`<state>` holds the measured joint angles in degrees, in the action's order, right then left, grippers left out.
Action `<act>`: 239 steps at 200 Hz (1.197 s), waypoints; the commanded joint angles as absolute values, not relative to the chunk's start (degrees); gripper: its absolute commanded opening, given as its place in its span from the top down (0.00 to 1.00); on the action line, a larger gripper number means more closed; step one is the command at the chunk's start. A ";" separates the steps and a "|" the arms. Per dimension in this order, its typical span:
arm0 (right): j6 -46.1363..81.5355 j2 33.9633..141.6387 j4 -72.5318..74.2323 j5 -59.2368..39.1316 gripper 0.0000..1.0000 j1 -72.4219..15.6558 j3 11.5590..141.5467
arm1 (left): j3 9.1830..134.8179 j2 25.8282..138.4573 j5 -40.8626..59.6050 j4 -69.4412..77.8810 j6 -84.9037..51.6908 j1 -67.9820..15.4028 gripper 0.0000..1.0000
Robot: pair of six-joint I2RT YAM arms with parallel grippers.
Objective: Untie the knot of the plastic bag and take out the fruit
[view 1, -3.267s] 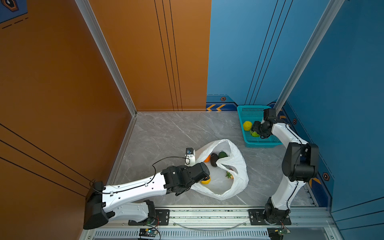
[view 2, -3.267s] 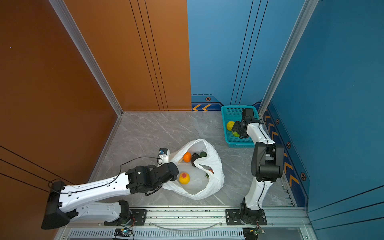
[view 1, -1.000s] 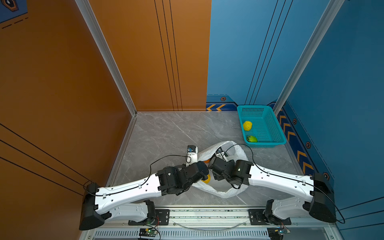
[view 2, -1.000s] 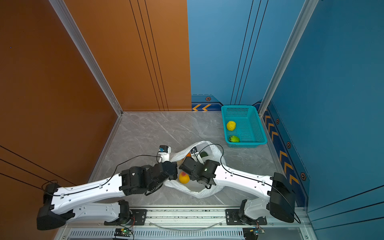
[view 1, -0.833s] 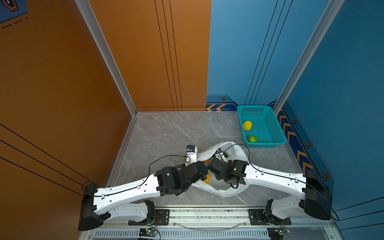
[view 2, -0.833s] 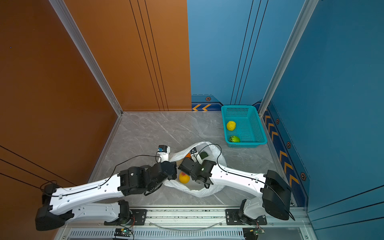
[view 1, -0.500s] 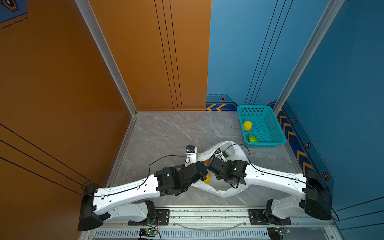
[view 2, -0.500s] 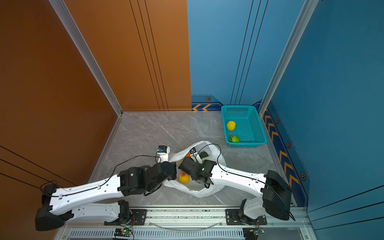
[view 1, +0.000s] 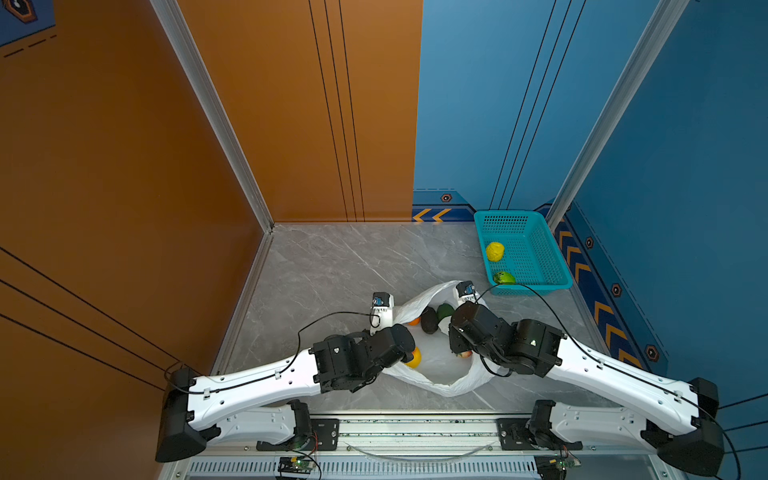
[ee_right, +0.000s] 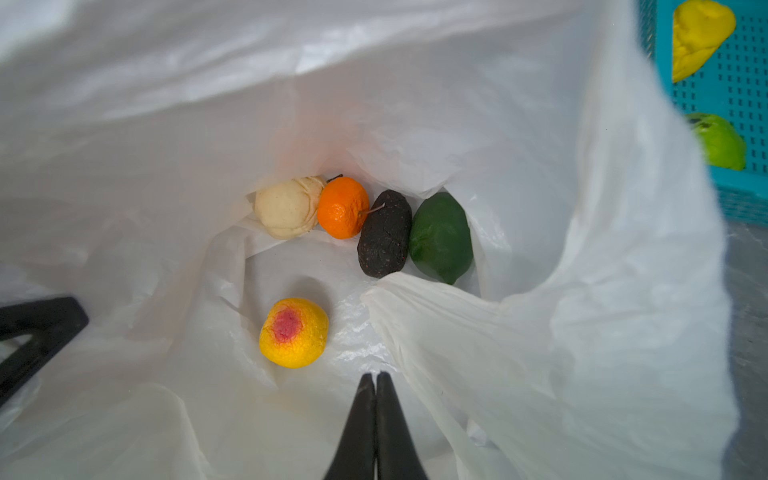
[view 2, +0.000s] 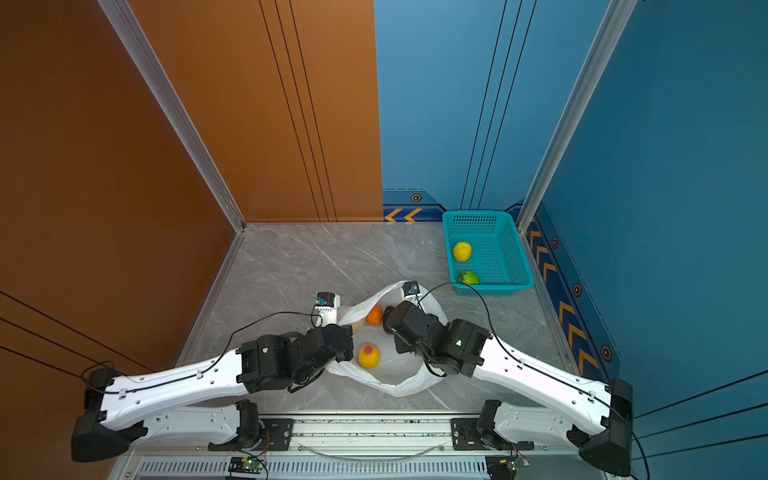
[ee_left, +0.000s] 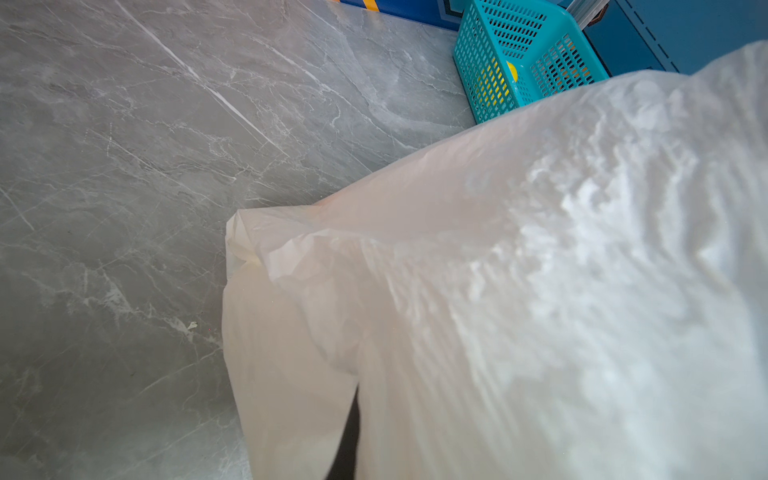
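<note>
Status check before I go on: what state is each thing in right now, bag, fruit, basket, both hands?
plastic bag: untied, mouth wide open.
fruit in the bag: five visible, loose on its bottom.
teal basket: holds a yellow fruit and a bright green fruit.
left hand: shut, seemingly pinching the bag's rim.
right hand: shut, empty, over the bag's opening.

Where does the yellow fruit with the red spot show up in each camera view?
In a top view: yellow fruit in the bag, half hidden by the left arm.
In a top view: in the bag, fully visible.
Left wrist: not in it.
Right wrist: just beyond the right gripper.
Shared landmark: teal basket.
</note>
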<state>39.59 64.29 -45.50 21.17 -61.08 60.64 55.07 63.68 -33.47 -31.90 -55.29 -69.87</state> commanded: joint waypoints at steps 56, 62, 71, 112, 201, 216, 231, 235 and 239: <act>39.39 73.47 -54.21 21.83 0.24 -61.05 65.44 | 56.17 61.78 -34.10 -30.94 -53.13 -69.73 1.00; 39.16 73.82 -54.49 21.69 0.22 -60.80 65.31 | 56.17 61.70 -34.20 -30.94 -53.16 -69.71 1.00; 39.03 74.04 -54.49 21.24 0.19 -60.12 64.72 | 56.23 61.79 -34.26 -30.94 -53.17 -69.73 1.00; 36.75 75.41 -54.79 20.72 0.09 -57.35 63.05 | 56.50 62.01 -34.15 -30.98 -53.17 -69.61 1.00; 38.79 79.80 -59.02 24.48 0.05 -59.59 61.38 | 56.57 62.22 -33.79 -30.65 -52.83 -69.35 1.00; 37.68 80.34 -58.97 27.94 0.01 -59.82 60.85 | 56.58 61.98 -33.84 -30.67 -52.73 -69.35 1.00; 36.06 81.47 -58.55 31.29 0.00 -60.20 61.14 | 56.28 61.73 -33.93 -30.65 -52.72 -69.40 1.00; 35.58 81.96 -58.46 32.05 0.00 -60.14 61.36 | 56.25 61.66 -34.02 -30.66 -52.71 -69.35 1.00; 35.09 82.56 -58.37 32.75 0.00 -60.05 61.52 | 56.19 61.61 -34.11 -30.65 -52.71 -69.35 1.00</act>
